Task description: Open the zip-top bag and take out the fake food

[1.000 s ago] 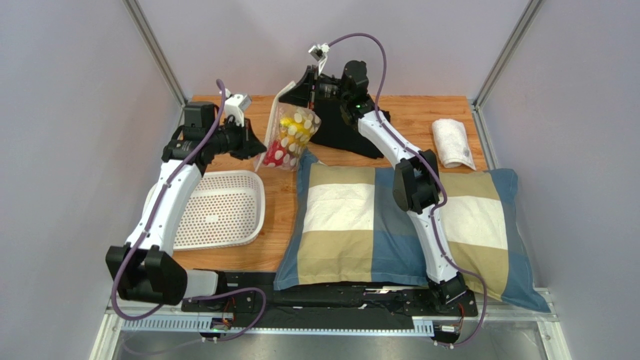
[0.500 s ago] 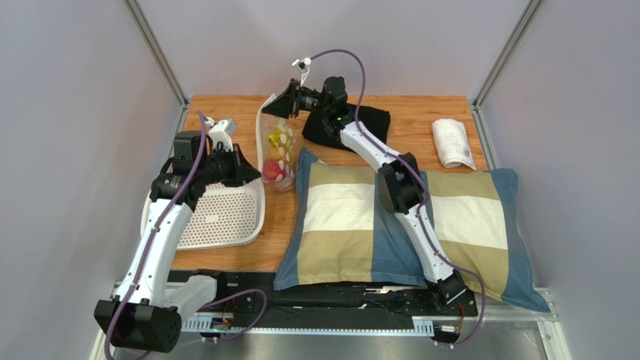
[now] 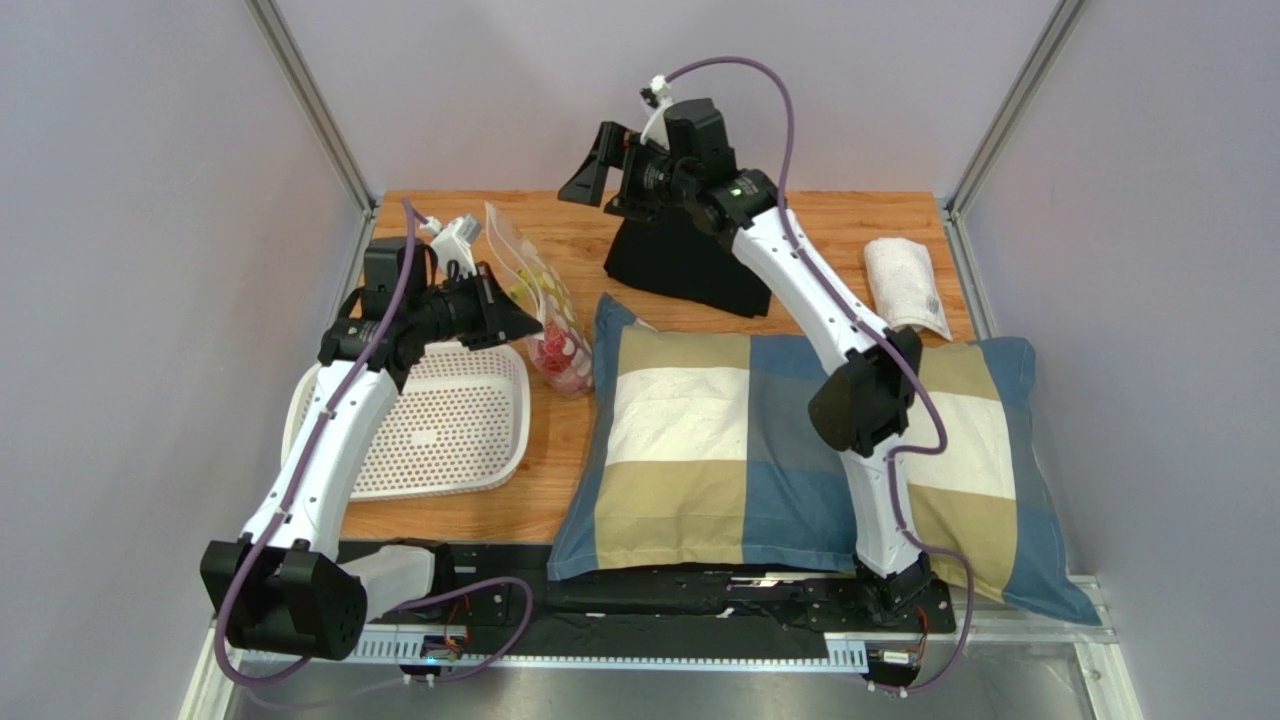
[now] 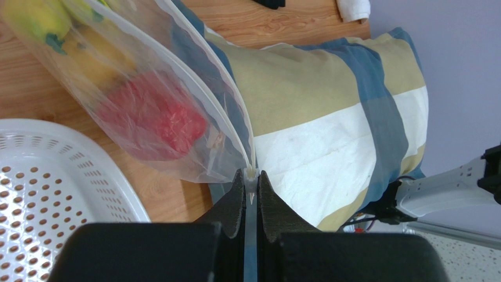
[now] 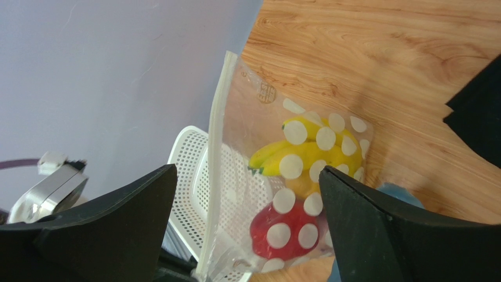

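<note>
Table-top scene: the left gripper point(image 4: 251, 175), jaws pinched tight on an edge of the zip-top bag point(image 3: 535, 294), holds it tilted above the wooden table point(image 3: 842, 218). The bag's lower end sits between the white perforated tray point(image 3: 436, 420) and the checked pillow point(image 3: 781, 450). The right gripper point(image 3: 591, 162) hangs wide open and grips nothing, near the folded black cloth point(image 3: 684, 263). A rolled white towel point(image 3: 906, 285) lies well apart, far right. The left wrist view shows the pinch itself, with two white edge strips diverging from it (unreadable from overhead). The right wrist view shows the spotted face and the fake food inside, banana bunch point(image 5: 294, 150) above red pepper point(image 5: 282, 229).
</note>
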### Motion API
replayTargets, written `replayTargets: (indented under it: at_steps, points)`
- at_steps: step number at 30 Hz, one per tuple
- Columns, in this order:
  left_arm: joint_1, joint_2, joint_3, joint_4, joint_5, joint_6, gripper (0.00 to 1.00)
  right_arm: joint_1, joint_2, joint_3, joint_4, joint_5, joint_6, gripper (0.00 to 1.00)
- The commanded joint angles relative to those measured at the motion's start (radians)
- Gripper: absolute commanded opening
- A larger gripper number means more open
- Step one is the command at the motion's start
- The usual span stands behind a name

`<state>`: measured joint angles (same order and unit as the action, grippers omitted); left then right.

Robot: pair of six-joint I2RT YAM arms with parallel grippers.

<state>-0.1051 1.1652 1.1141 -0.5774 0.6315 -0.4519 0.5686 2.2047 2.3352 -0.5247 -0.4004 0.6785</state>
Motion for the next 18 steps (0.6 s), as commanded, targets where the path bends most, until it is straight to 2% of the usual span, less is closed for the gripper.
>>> replayTargets:
  at_steps: [1,2,4,5,8,10,11,12,16,18]
  points:
    - [-0.01,-0.022,0.03,0.062,0.043,-0.051,0.0,0.06,-0.148,-0.031,-0.179,0.115,-0.154,0.92]
    - [-0.011,-0.024,0.021,0.092,0.046,-0.057,0.0,0.091,-0.151,-0.037,-0.185,0.127,-0.169,0.88]
    - [-0.019,-0.015,0.007,0.114,0.05,-0.076,0.0,0.118,-0.148,-0.051,-0.185,0.126,-0.188,0.86]
    - [-0.024,-0.009,0.007,0.116,0.047,-0.079,0.0,0.126,-0.142,-0.05,-0.176,0.118,-0.186,0.78]
    - [-0.038,-0.002,-0.003,0.123,0.031,-0.085,0.0,0.151,-0.09,-0.002,-0.205,0.094,-0.206,0.62]
    - [-0.039,-0.002,-0.016,0.128,0.019,-0.085,0.0,0.171,-0.05,0.039,-0.23,0.097,-0.238,0.68]
    - [-0.039,-0.001,-0.019,0.128,0.017,-0.085,0.0,0.178,-0.043,0.039,-0.242,0.107,-0.247,0.77]
    - [-0.042,-0.002,-0.022,0.131,0.019,-0.085,0.0,0.181,-0.042,0.035,-0.238,0.12,-0.255,0.77]
    - [-0.045,-0.001,-0.027,0.134,0.023,-0.087,0.0,0.188,-0.007,0.044,-0.244,0.146,-0.269,0.75]
    - [-0.045,-0.005,-0.028,0.133,0.025,-0.084,0.0,0.188,0.004,0.052,-0.247,0.166,-0.261,0.68]
